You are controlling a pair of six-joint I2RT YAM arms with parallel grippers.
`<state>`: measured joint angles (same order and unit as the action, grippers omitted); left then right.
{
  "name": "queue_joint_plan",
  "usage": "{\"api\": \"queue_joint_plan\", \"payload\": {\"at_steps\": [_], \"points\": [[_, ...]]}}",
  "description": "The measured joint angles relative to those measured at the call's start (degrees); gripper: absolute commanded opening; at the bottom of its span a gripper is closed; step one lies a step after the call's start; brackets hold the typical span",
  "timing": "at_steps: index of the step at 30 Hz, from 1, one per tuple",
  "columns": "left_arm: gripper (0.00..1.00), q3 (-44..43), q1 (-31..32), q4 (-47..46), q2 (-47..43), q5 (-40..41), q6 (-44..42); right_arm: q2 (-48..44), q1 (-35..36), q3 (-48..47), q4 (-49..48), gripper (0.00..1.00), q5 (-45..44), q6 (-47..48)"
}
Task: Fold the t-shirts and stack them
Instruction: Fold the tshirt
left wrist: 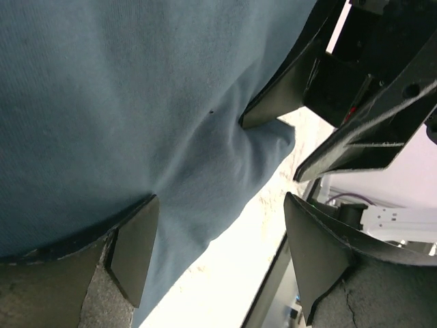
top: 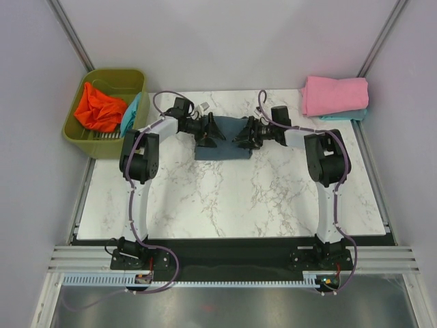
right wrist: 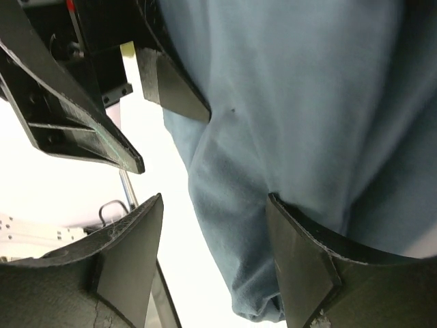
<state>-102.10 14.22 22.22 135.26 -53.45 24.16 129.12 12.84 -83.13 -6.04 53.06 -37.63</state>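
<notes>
1. Centre stage, the slate blue-grey t-shirt (top: 222,149): folded into a rough rectangle, flat on the far middle of the marble table (top: 225,205).
2. Down at its left edge, the left gripper (top: 209,132); at its right edge, the right gripper (top: 242,135). Nose to nose, close together over the cloth.
3. From the left wrist: own fingers (left wrist: 130,253) spread wide, blue cloth draped over the left one, nothing clamped between. Opposite fingertip pressing a crease into the fabric.
4. From the right wrist: same story, jaws wide apart, cloth running past the right-hand finger. Hard to say whether touching it or merely lying behind it.
5. Out at the far right corner, the pink t-shirt (top: 334,94), neatly folded, stacked on the teal t-shirt (top: 345,116), only a thin strip of teal peeking out.
6. Off the far left corner, the olive-green bin (top: 113,75): orange-red t-shirt (top: 99,109) crumpled inside, a teal cloth (top: 130,113) hanging over its right rim.
</notes>
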Motion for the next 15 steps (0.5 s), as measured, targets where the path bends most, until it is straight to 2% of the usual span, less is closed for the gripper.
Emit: {"api": "queue_joint_plan", "payload": {"at_steps": [7, 15], "points": [[0.81, 1.9, 0.2, 2.4, -1.9, -1.1, -0.1, -5.6, 0.8, 1.5, 3.4, 0.70, -0.3, 2.2], [0.80, 2.2, 0.2, 3.6, -2.6, -1.1, -0.4, -11.5, -5.4, 2.3, 7.2, 0.70, -1.5, 8.2]]}}
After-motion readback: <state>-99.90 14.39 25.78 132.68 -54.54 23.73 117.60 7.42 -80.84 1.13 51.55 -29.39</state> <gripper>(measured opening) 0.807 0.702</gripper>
